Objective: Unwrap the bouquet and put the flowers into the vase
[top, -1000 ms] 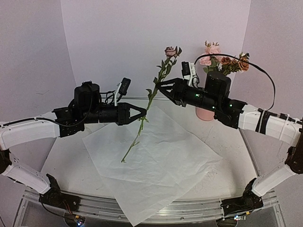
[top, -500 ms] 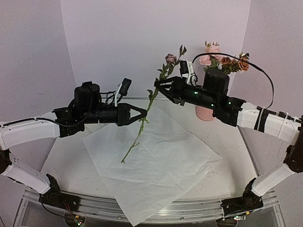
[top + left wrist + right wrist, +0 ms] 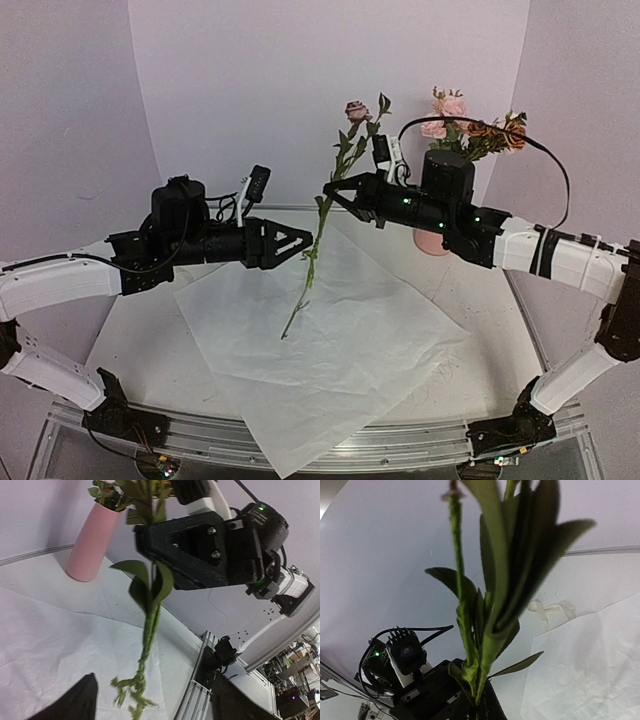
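Two white-and-black robot arms reach toward each other above a white counter [image 3: 140, 330] and meet at a single thin green rose stem [image 3: 303, 290] with narrow leaves and a dusky pink bloom at its top. The right end effector [image 3: 328, 188] comes in from the right, its black fingers closed tight on the upper part of the stem. It holds the stem nearly upright with a slight lean, bloom up and cut end low over the counter. The left end effector [image 3: 305, 244] sits lower on the left with its fingers spread wide. In the left wrist view the stem hangs in the gap between them, gripped by neither. Beneath lies a large crinkled sheet of white paper [image 3: 340, 350], spread flat. Behind the right arm, toward the back right, stands a tall, slim salmon-pink matte vase [image 3: 433, 243], partly hidden by the arm. It holds several small pink, white and brownish-orange flowers [image 3: 470, 128]. The right wrist view shows a cream printed ribbon [image 3: 551, 611] lying loose on the counter just beyond the paper's edge.
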